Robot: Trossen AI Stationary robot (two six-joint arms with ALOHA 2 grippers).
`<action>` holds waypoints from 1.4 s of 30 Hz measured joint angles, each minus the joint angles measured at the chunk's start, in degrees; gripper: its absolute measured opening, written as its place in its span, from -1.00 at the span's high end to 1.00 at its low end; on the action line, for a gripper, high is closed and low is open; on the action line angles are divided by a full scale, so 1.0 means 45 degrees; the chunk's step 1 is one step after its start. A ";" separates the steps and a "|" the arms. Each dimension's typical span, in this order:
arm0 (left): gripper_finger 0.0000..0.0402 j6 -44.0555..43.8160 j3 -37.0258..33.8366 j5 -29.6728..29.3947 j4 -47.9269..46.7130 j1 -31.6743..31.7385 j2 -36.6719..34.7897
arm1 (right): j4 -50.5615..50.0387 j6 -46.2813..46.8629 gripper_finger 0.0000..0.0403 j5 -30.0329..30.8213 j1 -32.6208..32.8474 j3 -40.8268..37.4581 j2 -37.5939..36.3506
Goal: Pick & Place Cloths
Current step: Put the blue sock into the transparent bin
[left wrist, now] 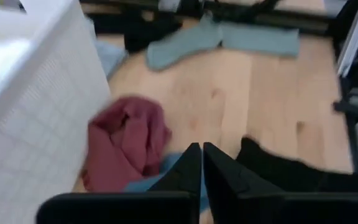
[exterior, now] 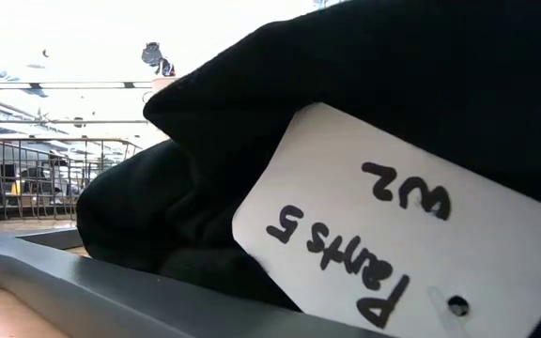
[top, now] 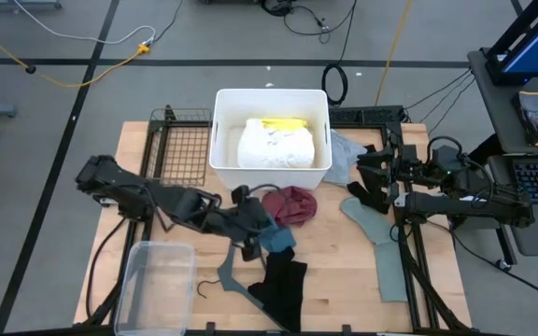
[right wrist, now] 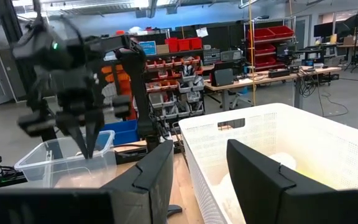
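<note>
Teal-blue cloth lies on the wooden surface in front of the white basket, directly under the left gripper. In the left wrist view the left fingers are pressed together, tips well above the cloth; whether fabric is pinched between them cannot be told.

Maroon cloth sits bunched just beside the teal-blue one, against the basket's front wall. Black cloth lies nearer the front edge of the surface, touching the teal-blue cloth. In the low view it fills the frame, carrying a white handwritten tag.

White cloth and yellow cloth are inside the basket. Sage-green cloth is spread on the right part of the surface; pale grey cloth lies by the basket's right side.

Right gripper waits near the basket's right wall, fingers partly apart, holding nothing. Clear plastic bin stands at front left.
</note>
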 joint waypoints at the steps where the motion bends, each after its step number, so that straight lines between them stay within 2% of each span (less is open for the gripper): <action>1: 0.95 -0.0189 0.0000 0.0005 -0.0189 -0.0042 0.0163 | -0.0005 0.0000 0.30 -0.0001 0.0000 0.0000 0.0000; 5: 0.97 -0.0957 0.0000 0.0198 -0.0856 -0.0056 0.0775 | -0.0005 0.0000 0.30 -0.0003 0.0000 0.0000 -0.0001; 9: 0.87 -0.1712 0.0000 0.0447 -0.1380 -0.0046 0.1313 | -0.0010 0.0000 0.30 -0.0006 0.0000 0.0000 0.0000; 17: 0.46 -0.2059 0.0000 0.1012 -0.1779 -0.0032 0.2443 | -0.0058 0.0000 0.30 -0.0006 0.0000 0.0000 -0.0003; 26: -0.01 -0.2055 0.0005 0.1016 -0.2046 -0.0036 0.3591 | -0.0205 0.0000 0.30 -0.0028 0.0000 0.0000 0.0000; 35: -0.31 -0.1897 0.0010 0.0448 -0.2740 -0.0012 0.4307 | -0.0334 0.0000 0.30 -0.0036 0.0000 0.0000 -0.0001; 42: -0.38 -0.1500 -0.0037 -0.0542 -0.2960 0.0026 0.4388 | -0.0656 0.0000 0.30 -0.0040 0.0000 -0.0005 0.0000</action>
